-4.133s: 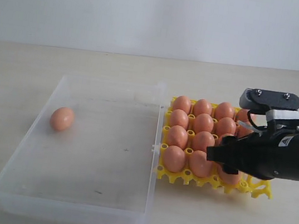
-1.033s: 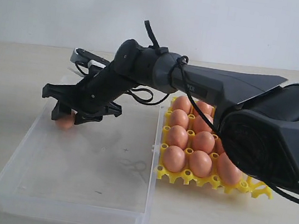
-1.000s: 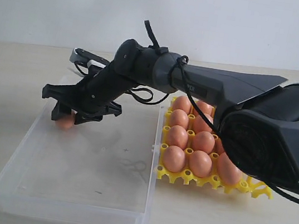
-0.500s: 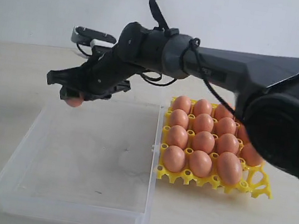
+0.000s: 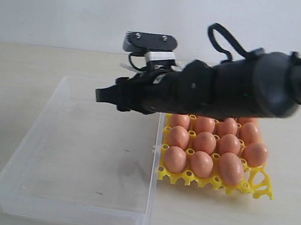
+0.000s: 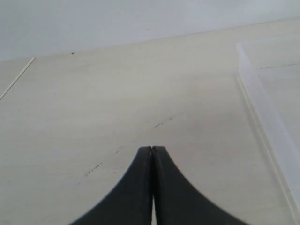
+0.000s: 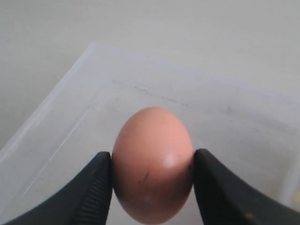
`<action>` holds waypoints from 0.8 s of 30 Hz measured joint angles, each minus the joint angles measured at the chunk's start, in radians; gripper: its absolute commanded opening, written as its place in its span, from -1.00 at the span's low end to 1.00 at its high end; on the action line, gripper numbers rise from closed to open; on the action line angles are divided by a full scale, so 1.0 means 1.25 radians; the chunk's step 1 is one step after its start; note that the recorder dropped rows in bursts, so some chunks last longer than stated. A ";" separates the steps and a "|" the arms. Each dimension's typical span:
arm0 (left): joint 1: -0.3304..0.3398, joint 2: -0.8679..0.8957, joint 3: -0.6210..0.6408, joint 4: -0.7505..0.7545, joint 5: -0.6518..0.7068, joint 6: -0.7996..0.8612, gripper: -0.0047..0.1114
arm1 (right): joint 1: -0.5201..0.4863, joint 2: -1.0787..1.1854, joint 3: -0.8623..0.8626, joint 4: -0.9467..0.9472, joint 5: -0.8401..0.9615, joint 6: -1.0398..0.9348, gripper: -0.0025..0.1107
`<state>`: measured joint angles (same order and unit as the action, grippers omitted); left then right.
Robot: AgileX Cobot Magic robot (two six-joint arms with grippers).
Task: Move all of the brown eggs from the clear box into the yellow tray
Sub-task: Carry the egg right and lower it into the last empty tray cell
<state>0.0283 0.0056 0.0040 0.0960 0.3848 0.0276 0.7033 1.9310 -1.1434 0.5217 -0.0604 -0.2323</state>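
Exterior: we are swinging the right gripper (image 5: 103,95) up from the clear box (image 5: 18,166) toward the yellow tray (image 5: 258,188), where the other brown eggs (image 5: 202,164) are sitting; a free cup shows at the tray's front right corner. Left wrist: the left gripper (image 6: 152,152) is idling clenched over bare table (image 6: 93,108). Right wrist: we are grasping the last egg (image 7: 152,164) above the box.

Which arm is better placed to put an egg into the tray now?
Right. The right fingers grip an egg above the box, not far from the tray. The left fingers are shut and empty over the table, outside the box.
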 measured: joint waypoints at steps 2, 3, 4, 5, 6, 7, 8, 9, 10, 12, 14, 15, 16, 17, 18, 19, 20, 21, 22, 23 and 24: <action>0.000 0.000 0.000 0.000 0.000 0.000 -0.92 | 0.000 -0.069 0.098 0.000 -0.089 -0.001 -0.96; 0.000 0.000 0.000 0.000 0.000 0.000 -0.92 | 0.000 -0.103 0.145 0.000 -0.124 -0.001 -0.96; 0.000 0.000 0.000 0.000 0.000 0.000 -0.92 | 0.000 -0.135 0.189 0.000 -0.175 -0.001 -0.96; 0.000 0.000 0.000 0.000 0.000 0.000 -0.92 | 0.000 -0.166 0.232 0.000 -0.207 -0.001 -0.96; 0.000 0.000 0.000 0.000 0.000 0.000 -0.92 | 0.000 -0.190 0.265 0.000 -0.243 -0.002 -0.96; 0.000 0.000 0.000 0.000 0.000 0.000 -0.92 | 0.000 -0.225 0.312 0.000 -0.276 -0.002 -0.96; 0.000 0.000 0.000 0.000 0.000 0.000 -0.92 | 0.000 -0.247 0.342 0.000 -0.307 -0.002 -0.96; 0.000 0.000 0.000 0.000 0.000 0.000 -0.92 | 0.000 -0.268 0.371 0.006 -0.329 -0.002 -0.96; 0.000 0.000 0.000 0.000 0.000 0.000 -0.92 | 0.000 -0.298 0.414 0.013 -0.365 -0.002 -0.96; 0.000 0.000 0.000 0.000 0.000 0.000 -0.92 | 0.000 -0.335 0.468 0.037 -0.410 -0.005 -0.96; 0.000 0.000 0.000 0.000 0.000 0.000 -0.92 | 0.000 -0.366 0.528 0.074 -0.457 -0.017 -0.96; 0.000 0.000 0.000 0.000 0.000 0.000 -0.92 | 0.000 -0.378 0.554 0.095 -0.475 -0.031 -0.96; 0.000 0.000 0.000 0.000 0.000 0.000 -0.92 | 0.000 -0.387 0.577 0.118 -0.485 -0.047 -0.96; 0.000 0.000 0.000 0.000 0.000 0.000 -0.92 | 0.000 -0.393 0.596 0.137 -0.490 -0.061 -0.96; 0.000 0.000 0.000 0.000 0.000 0.000 -0.92 | 0.000 -0.400 0.612 0.160 -0.496 -0.080 -0.96; 0.000 0.000 0.000 0.000 0.000 0.000 -0.92 | 0.000 -0.405 0.625 0.183 -0.496 -0.099 -0.96; 0.000 0.000 0.000 0.000 0.000 0.000 -0.92 | 0.000 -0.407 0.633 0.203 -0.497 -0.116 -0.96; 0.000 0.000 0.000 0.000 0.000 0.000 -0.92 | 0.000 -0.409 0.639 0.223 -0.497 -0.130 -0.96; 0.000 0.000 0.000 0.000 0.000 0.000 -0.92 | 0.000 -0.411 0.645 0.240 -0.497 -0.142 -0.96; 0.000 0.000 0.000 0.000 0.000 0.000 -0.92 | 0.000 -0.412 0.648 0.252 -0.497 -0.153 -0.96; 0.000 0.000 0.000 0.000 0.000 0.000 -0.92 | 0.000 -0.412 0.650 0.267 -0.497 -0.164 -0.96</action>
<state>0.0283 0.0056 0.0040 0.0960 0.3848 0.0276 0.7033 1.4157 -0.3314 0.8549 -0.6818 -0.4374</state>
